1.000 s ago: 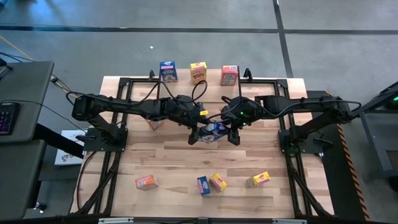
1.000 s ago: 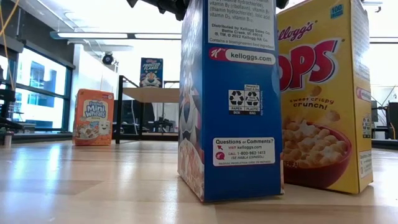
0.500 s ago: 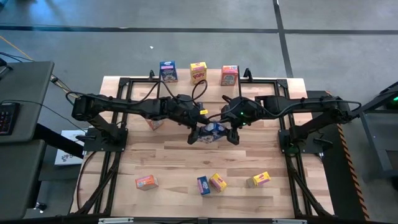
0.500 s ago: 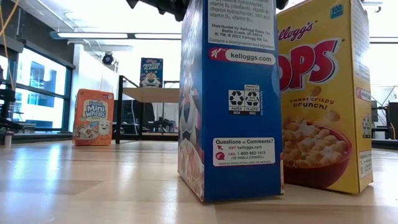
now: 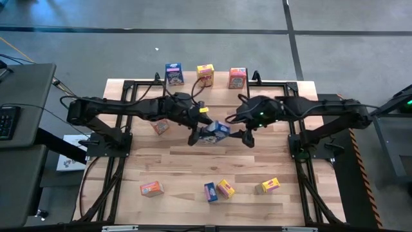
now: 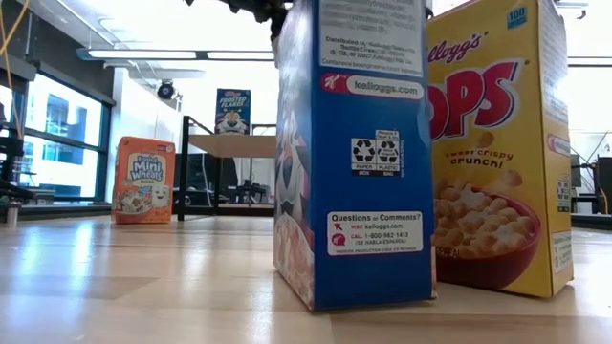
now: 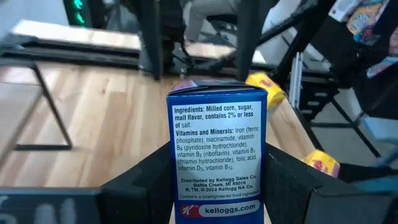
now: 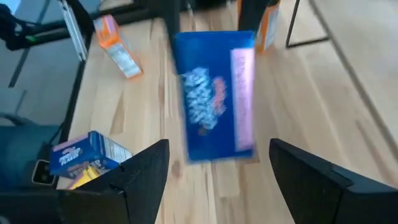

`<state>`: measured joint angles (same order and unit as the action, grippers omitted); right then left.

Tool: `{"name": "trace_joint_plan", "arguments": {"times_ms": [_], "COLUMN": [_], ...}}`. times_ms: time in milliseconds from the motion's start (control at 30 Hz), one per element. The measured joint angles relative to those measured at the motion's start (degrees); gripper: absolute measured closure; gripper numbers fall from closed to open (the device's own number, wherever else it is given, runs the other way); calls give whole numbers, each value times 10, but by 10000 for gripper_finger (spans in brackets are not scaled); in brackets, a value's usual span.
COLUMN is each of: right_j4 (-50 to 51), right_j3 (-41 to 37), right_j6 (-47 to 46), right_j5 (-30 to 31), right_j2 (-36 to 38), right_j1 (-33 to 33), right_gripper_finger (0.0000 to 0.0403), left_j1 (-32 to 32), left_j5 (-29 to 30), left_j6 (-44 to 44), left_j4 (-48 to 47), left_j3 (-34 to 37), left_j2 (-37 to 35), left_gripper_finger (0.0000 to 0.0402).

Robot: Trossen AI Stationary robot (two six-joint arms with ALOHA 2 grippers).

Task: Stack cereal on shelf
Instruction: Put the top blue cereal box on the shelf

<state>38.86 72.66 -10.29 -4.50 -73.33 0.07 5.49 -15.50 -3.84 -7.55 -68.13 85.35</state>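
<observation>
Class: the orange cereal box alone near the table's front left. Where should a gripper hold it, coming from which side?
Pinch the orange cereal box across its two long edges, straight down from above: it seems to stand upright, with bare table around both edges.

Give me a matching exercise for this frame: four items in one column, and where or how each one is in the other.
Items
1. central blue box
2. right claw
3. Frosted Flakes box
4. Mini Wheats box

Place or state
A. on the shelf
B. open
C. standing on the table
D. gripped in the left claw

Pairs: 1-D, 2-B, 3-A, 4-C
</observation>
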Motion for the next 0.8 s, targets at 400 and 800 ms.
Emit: {"name": "trace_joint_plan", "arguments": {"times_ms": [400,800], "right_j4": [1,12], "right_j3": [0,0], "right_j6": [17,22], "right_j5": [85,202], "right_j2": [71,74], "right_j1": [20,80], "right_gripper_finger": [135,135], "left_j1": [46,130], "left_j5": [15,45], "left_j6": [1,33], "left_j4": [115,318], "left_j3": [150,334], "left_j2": [-132,-231], "left_gripper_finger": [218,218]}}
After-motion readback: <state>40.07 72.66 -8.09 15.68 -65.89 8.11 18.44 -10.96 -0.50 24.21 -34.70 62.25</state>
